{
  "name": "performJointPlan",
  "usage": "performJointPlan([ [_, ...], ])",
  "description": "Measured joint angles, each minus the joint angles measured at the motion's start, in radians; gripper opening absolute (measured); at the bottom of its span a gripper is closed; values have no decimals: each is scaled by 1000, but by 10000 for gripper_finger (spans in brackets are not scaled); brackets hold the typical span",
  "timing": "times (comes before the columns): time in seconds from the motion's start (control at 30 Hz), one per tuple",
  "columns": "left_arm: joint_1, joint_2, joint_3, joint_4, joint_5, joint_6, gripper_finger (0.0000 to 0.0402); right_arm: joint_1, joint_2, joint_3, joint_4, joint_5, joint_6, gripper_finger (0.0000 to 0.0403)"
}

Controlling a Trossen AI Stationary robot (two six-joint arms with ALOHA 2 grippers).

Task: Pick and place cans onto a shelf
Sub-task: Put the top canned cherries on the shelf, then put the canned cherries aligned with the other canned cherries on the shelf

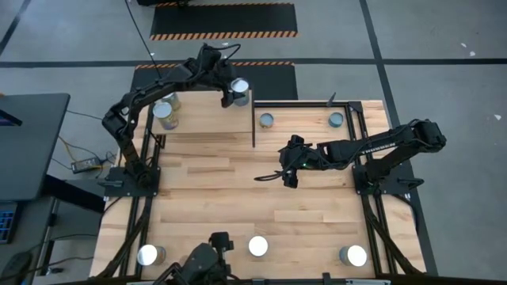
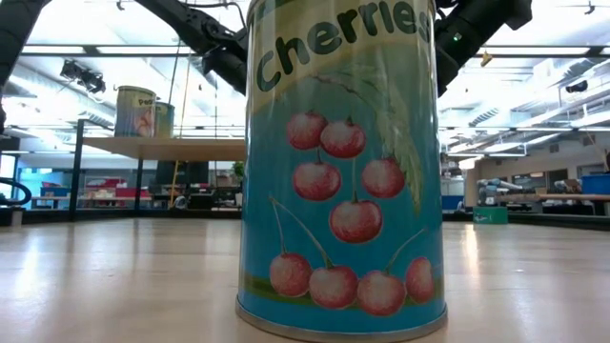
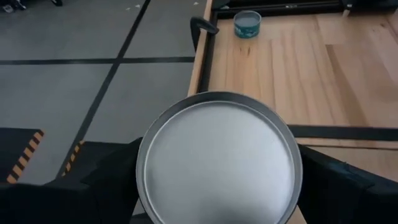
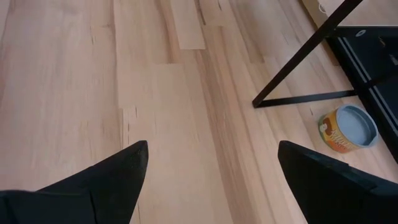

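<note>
Cans (image 1: 168, 113) sit on our shelf (image 1: 198, 119); nearest label (image 2: 343, 162) reads "Cherries". Left gripper (image 1: 238, 93) straddles a can (image 3: 219, 158), grip unclear; right gripper (image 1: 288, 166) gapes empty.

We see our left gripper (image 1: 238, 96) reached out at full stretch with a finger on either side of a can top (image 3: 219, 158), while our right gripper (image 1: 290, 168) hangs with fingers spread wide, nothing between them.

We see bright, even overhead light; ceiling strips glow behind the cherry can (image 2: 341, 162), which sits close w/ soft edges. Glare whitens the can lid (image 3: 219, 160); shadows faint on the tabletop (image 4: 81, 81).
</note>
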Motion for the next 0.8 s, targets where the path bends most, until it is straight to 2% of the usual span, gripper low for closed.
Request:
performJointPlan([
  [0.43,-17,0,134,-124,-12,5,360,0,0,0,0,0,-10,368],
  [0.63,-34,-1,281,-253,-40,-5,360,-3,-10,0,-7,3,-16,368],
  [0.7,-49,-7,340,-325,-1,-23,360,-7,-31,8,-33,6,-16,368],
  [0.8,-79,-36,383,-404,116,-74,360,-12,-59,43,-90,8,-9,368],
])
